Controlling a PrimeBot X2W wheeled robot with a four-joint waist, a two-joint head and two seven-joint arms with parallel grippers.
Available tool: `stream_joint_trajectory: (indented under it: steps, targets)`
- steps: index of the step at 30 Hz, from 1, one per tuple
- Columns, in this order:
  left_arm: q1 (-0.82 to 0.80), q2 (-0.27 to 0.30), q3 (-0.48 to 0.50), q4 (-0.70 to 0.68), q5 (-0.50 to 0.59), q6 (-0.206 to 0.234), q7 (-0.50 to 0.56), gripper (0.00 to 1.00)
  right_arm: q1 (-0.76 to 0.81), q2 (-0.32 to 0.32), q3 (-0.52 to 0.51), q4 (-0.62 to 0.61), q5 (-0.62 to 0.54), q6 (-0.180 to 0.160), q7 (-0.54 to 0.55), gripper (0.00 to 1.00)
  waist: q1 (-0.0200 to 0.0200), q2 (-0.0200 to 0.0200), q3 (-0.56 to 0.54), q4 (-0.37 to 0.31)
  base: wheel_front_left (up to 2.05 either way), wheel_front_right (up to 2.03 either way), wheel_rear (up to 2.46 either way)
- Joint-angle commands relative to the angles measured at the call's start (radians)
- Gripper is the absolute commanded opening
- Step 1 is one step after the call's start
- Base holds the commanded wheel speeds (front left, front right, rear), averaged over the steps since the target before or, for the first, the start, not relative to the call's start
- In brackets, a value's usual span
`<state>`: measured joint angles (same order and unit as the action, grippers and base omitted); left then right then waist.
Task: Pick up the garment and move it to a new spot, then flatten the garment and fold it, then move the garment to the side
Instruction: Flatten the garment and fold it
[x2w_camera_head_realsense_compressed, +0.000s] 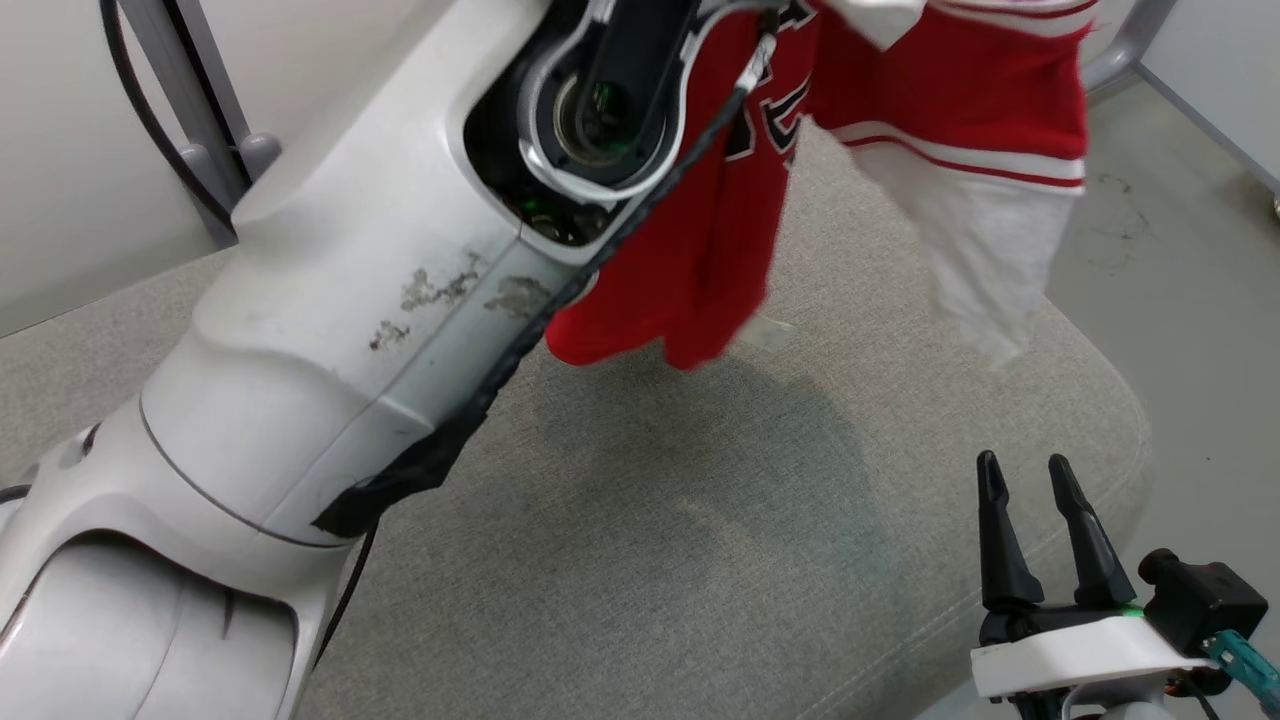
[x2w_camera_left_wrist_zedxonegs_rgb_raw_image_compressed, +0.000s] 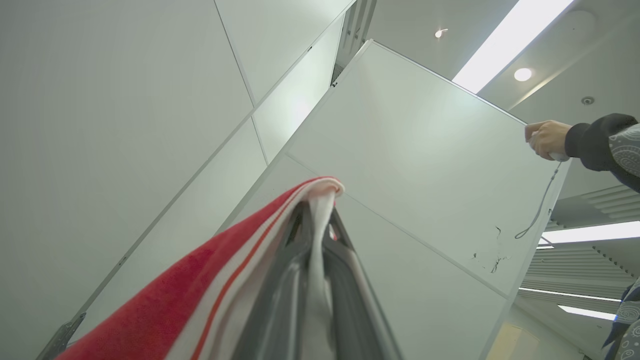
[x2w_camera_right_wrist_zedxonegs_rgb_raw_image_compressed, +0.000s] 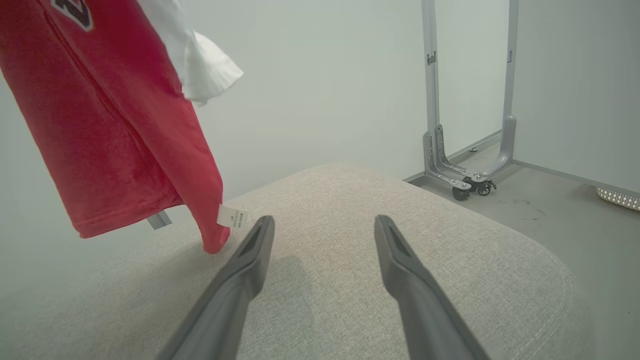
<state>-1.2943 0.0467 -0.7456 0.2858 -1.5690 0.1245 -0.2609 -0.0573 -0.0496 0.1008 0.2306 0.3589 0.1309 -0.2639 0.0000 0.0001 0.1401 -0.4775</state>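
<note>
We see a lab-like test room: white partition panels (x2w_camera_left_wrist_zedxonegs_rgb_raw_image_compressed: 415, 150), a grey frame (x2w_camera_right_wrist_zedxonegs_rgb_raw_image_compressed: 429, 90) on casters, ceiling strip lights (x2w_camera_left_wrist_zedxonegs_rgb_raw_image_compressed: 510, 42), bare grey floor (x2w_camera_right_wrist_zedxonegs_rgb_raw_image_compressed: 550, 210).

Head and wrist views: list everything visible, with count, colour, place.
garment: 1, red with white sleeves, hanging from the left gripper over the cushion
care tag: 1, white, at garment's lower hem
cushion: 1, beige, beneath garment
wheeled frame: 1, grey, on floor beyond cushion
panels: several, white, upright
person's hand: 1, dark sleeve, at panel's top edge
left gripper: 1, dark, shut on garment
right gripper: 1, dark, open, above cushion's edge
</note>
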Motion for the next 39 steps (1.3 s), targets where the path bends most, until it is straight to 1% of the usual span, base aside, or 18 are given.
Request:
stream_joint_trajectory:
  steps: [1, 3, 6, 10, 15, 18, 21, 24, 25, 26, 27, 29, 32, 33, 34, 35, 37, 39]
  targets:
    - [0.015, 0.009, 0.009, 0.030, -0.008, 0.005, -0.003, 0.00, 0.006, -0.002, -0.009, 0.000, -0.006, 0.000, -0.001, 1.00, 0.0000, -0.0001, -0.003, 0.008, 0.00, 0.00, 0.00]
    - [0.054, 0.011, 0.055, 0.084, 0.014, 0.005, -0.004, 0.00, 0.012, -0.002, -0.021, -0.001, -0.006, 0.000, -0.001, 1.00, 0.0000, -0.0001, -0.007, 0.025, 0.00, 0.00, 0.00]
    - [0.180, 0.015, 0.101, 0.148, 0.057, -0.008, -0.003, 0.00, 0.018, -0.002, -0.040, -0.006, -0.009, 0.000, -0.001, 1.00, 0.0000, -0.0001, -0.011, 0.060, 0.00, 0.00, 0.00]
    - [0.435, 0.085, 0.184, 0.194, 0.080, -0.023, -0.004, 0.00, 0.036, -0.002, -0.066, -0.012, -0.015, 0.000, -0.001, 1.00, 0.0000, -0.0001, -0.006, 0.114, 0.00, 0.00, 0.00]
    - [0.679, 0.169, 0.343, 0.216, 0.160, -0.050, -0.004, 0.00, 0.040, -0.002, -0.076, -0.010, -0.034, 0.000, -0.001, 1.00, 0.0000, -0.0001, 0.013, 0.176, 0.00, 0.00, 0.00]
    - [0.766, 0.210, 0.448, 0.220, 0.220, -0.060, -0.004, 0.00, 0.034, -0.002, -0.079, -0.014, -0.043, 0.000, -0.001, 1.00, 0.0000, -0.0001, 0.021, 0.200, 0.00, 0.00, 0.00]
    - [0.826, 0.229, 0.539, 0.212, 0.263, -0.069, -0.004, 0.00, 0.024, -0.002, -0.080, -0.019, -0.050, 0.000, -0.001, 1.00, 0.0000, -0.0001, 0.028, 0.213, 0.00, 0.00, 0.00]
    - [0.870, 0.256, 0.592, 0.208, 0.337, -0.063, -0.004, 0.00, 0.023, -0.002, -0.077, -0.024, -0.053, 0.000, -0.001, 1.00, 0.0000, -0.0001, 0.037, 0.225, 0.00, 0.00, 0.00]
    - [0.879, 0.265, 0.604, 0.206, 0.380, -0.059, -0.004, 0.00, 0.022, -0.002, -0.073, -0.023, -0.055, 0.000, -0.001, 1.00, 0.0000, -0.0001, 0.040, 0.228, 0.00, 0.00, 0.00]
    - [0.889, 0.264, 0.617, 0.195, 0.430, -0.049, -0.004, 0.45, 0.021, -0.002, -0.072, -0.022, -0.057, 0.000, -0.001, 1.00, 0.0000, -0.0001, 0.043, 0.230, 0.00, 0.00, 0.00]
    - [0.898, 0.261, 0.638, 0.181, 0.487, -0.039, -0.004, 1.00, 0.021, -0.002, -0.072, -0.021, -0.058, 0.000, -0.001, 1.00, 0.0000, -0.0001, 0.046, 0.232, 0.00, 0.00, 0.00]
    - [0.915, 0.251, 0.679, 0.140, 0.619, -0.024, -0.004, 1.00, 0.020, -0.003, -0.071, -0.021, -0.056, 0.000, -0.001, 1.00, 0.0000, -0.0001, 0.053, 0.235, 0.00, 0.00, 0.00]
    - [0.951, 0.207, 0.746, 0.024, 0.851, -0.006, -0.004, 1.00, 0.014, -0.002, -0.064, -0.021, -0.054, 0.000, -0.001, 1.00, 0.0000, -0.0001, 0.062, 0.237, 0.00, 0.00, 0.00]
    - [0.951, 0.207, 0.746, 0.024, 0.851, -0.006, -0.004, 1.00, 0.014, -0.002, -0.064, -0.021, -0.054, 0.000, -0.001, 1.00, 0.0000, -0.0001, 0.062, 0.237, 0.00, 0.00, 0.00]
    - [0.965, 0.194, 0.757, -0.027, 0.943, 0.002, -0.004, 1.00, 0.013, -0.002, -0.063, -0.022, -0.054, 0.000, -0.001, 1.00, 0.0000, -0.0001, 0.065, 0.237, 0.00, 0.00, 0.00]
    - [0.980, 0.180, 0.752, -0.078, 1.035, 0.001, -0.004, 1.00, 0.013, -0.002, -0.062, -0.022, -0.054, 0.000, -0.001, 1.00, 0.0000, -0.0001, 0.068, 0.237, 0.00, 0.00, 0.00]
    - [1.017, 0.128, 0.704, -0.174, 1.190, -0.014, -0.003, 1.00, 0.009, -0.002, -0.064, -0.021, -0.056, 0.000, -0.001, 1.00, 0.0000, -0.0001, 0.074, 0.240, 0.00, 0.00, 0.00]
    - [1.059, 0.094, 0.615, -0.226, 1.315, -0.050, -0.004, 1.00, 0.004, -0.002, -0.065, -0.021, -0.061, 0.000, -0.001, 1.00, 0.0000, -0.0001, 0.078, 0.245, 0.00, 0.00, 0.00]
